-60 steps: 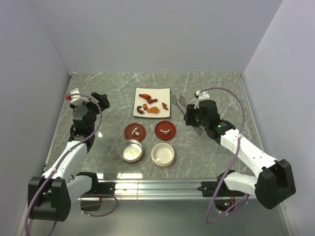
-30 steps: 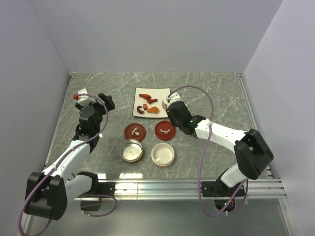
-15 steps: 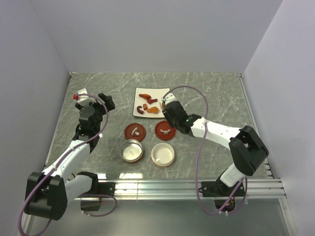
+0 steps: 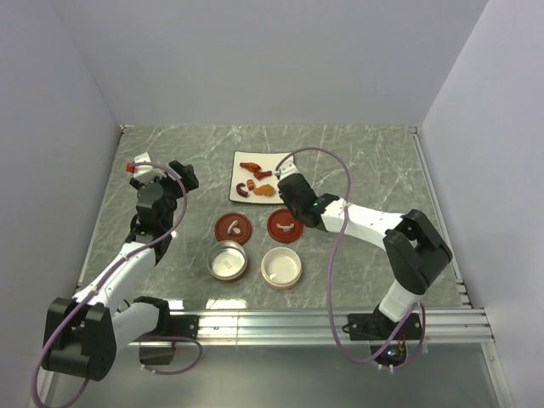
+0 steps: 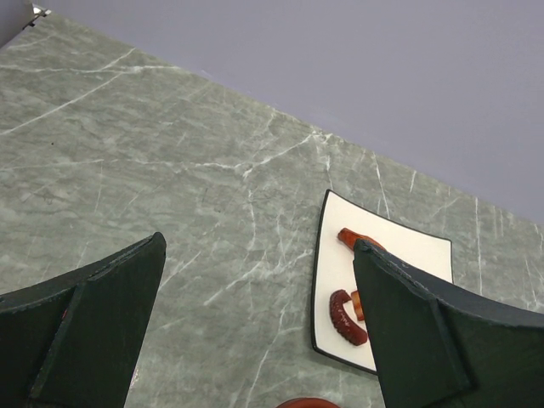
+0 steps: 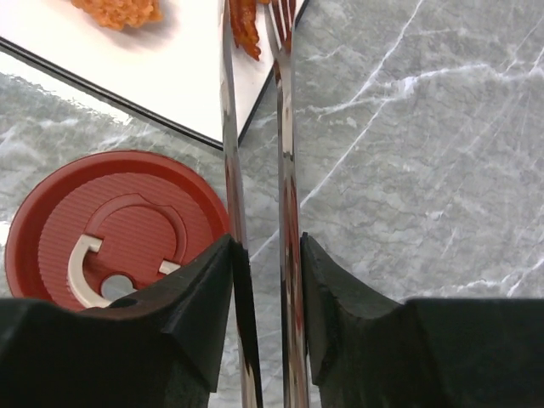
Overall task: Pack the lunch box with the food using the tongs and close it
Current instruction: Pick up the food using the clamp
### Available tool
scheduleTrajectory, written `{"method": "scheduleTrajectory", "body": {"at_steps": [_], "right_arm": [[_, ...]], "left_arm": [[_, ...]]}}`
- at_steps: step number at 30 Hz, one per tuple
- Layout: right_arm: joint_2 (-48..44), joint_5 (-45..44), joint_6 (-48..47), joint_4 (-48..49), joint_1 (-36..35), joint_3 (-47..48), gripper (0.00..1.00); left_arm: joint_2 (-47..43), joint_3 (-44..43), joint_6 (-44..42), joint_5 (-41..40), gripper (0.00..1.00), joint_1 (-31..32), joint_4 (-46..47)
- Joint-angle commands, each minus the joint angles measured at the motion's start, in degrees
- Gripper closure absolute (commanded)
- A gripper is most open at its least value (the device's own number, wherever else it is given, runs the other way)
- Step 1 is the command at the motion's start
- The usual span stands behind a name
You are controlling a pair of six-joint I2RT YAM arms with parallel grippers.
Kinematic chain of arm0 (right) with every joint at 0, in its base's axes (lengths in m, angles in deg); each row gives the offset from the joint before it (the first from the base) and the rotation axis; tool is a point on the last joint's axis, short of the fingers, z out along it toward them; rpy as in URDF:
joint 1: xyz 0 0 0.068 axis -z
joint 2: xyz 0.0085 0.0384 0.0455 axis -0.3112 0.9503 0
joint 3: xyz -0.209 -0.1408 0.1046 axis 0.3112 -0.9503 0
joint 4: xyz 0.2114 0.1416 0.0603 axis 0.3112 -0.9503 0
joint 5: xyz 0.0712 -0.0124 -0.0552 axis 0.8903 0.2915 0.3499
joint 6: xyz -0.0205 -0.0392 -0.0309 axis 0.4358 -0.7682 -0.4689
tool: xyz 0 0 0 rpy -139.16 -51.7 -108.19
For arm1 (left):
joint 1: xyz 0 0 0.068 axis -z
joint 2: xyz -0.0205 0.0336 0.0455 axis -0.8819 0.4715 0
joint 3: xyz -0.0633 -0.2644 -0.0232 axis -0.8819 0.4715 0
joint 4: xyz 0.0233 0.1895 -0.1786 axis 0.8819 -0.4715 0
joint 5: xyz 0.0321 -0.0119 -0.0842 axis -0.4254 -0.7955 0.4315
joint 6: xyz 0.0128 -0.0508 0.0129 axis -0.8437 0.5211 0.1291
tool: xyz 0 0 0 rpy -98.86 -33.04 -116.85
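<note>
The white plate at the table's back holds the food, several red, orange and brown morsels. My right gripper hovers at the plate's right edge, shut on the tongs. In the right wrist view both slim silvery arms run between my fingers, and their tips close around a red morsel near the plate's corner. The lunch box stands open as a metal bowl and a cream bowl. My left gripper is raised over the table's left side, wide open and empty.
Two red lids with white curved handles lie between the plate and the bowls. An orange morsel sits left of the tongs' tips. Grey walls close in the marble table on three sides.
My right arm has swung left from the table's right side to the plate's edge with the tongs, whose arms have squeezed closer together. The left arm shifted slightly, then held still.
</note>
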Motion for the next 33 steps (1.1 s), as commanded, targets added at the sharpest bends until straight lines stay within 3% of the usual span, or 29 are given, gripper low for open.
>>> {"method": "scheduleTrajectory", "body": {"at_steps": [1, 8, 25, 33], "right_arm": [[1.4, -2.7, -0.5, -1.4, -0.7, 3.2, 0.58], [2.6, -4.7, -0.2, -2.4, -0.8, 4.3, 0.72], [-11.9, -2.1, 3.0, 0.0, -1.4, -2.9, 0.75], [-20.7, -3.3, 8.5, -3.4, -7.7, -8.3, 0.76]], "left_arm": [[-1.1, 0.7, -0.7, -0.4, 0.01, 0.2, 2.9], [-1.3, 0.8, -0.7, -0.4, 0.00, 0.3, 2.9], [-0.2, 0.2, -0.6, 0.3, 0.00, 0.2, 2.3], [-0.2, 0.1, -0.4, 1.2, 0.01, 0.3, 2.3]]}}
